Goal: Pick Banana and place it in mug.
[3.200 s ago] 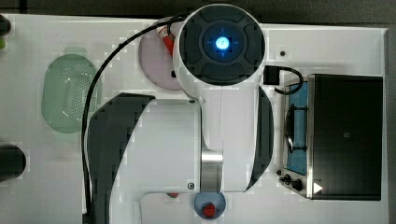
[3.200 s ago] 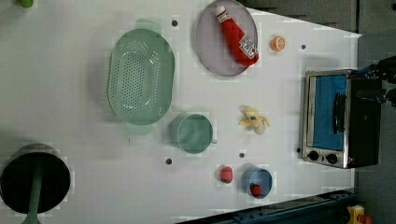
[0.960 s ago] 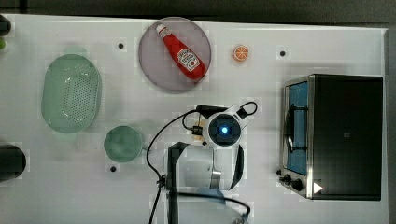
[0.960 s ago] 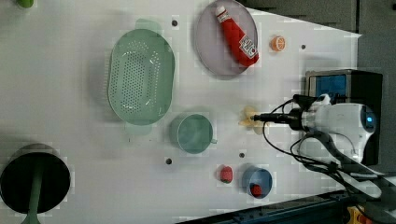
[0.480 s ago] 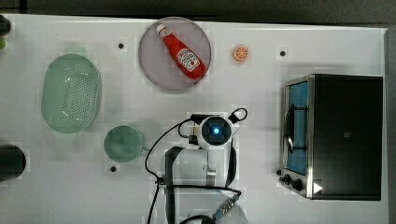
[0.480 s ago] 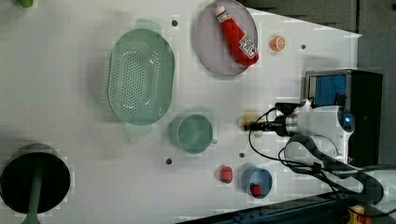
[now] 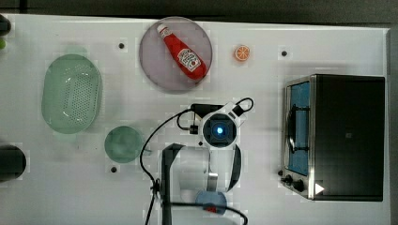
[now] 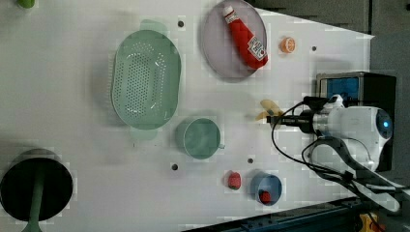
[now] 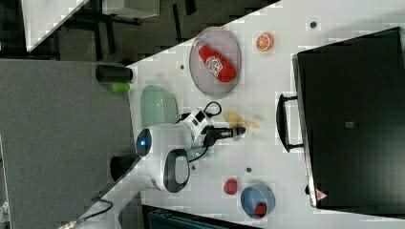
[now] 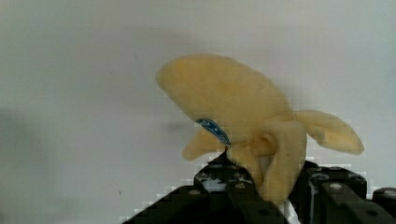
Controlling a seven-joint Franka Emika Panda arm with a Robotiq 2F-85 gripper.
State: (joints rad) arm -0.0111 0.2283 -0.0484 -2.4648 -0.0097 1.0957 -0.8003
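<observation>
White tabletop (image 8: 72, 121) carries everything; black gripper (image 10: 261, 186) pinches soft yellow plush banana (image 10: 243, 116) between nearly closed jaws. Lift straight before crossing to translucent teal mug (image 8: 198, 138).

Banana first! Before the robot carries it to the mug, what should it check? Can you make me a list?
1. Banana between the fingers: ok in the wrist view, where its peeled flaps sit between the black fingertips.
2. Firm hold by the gripper: cannot tell; the banana is at the fingertips, but a tight squeeze cannot be seen.
3. Mug upright and empty: ok.
4. Way from banana to mug free: ok; bare table lies between them in the left view.
5. Basket close beside the mug: ok, but aim carefully.
</observation>
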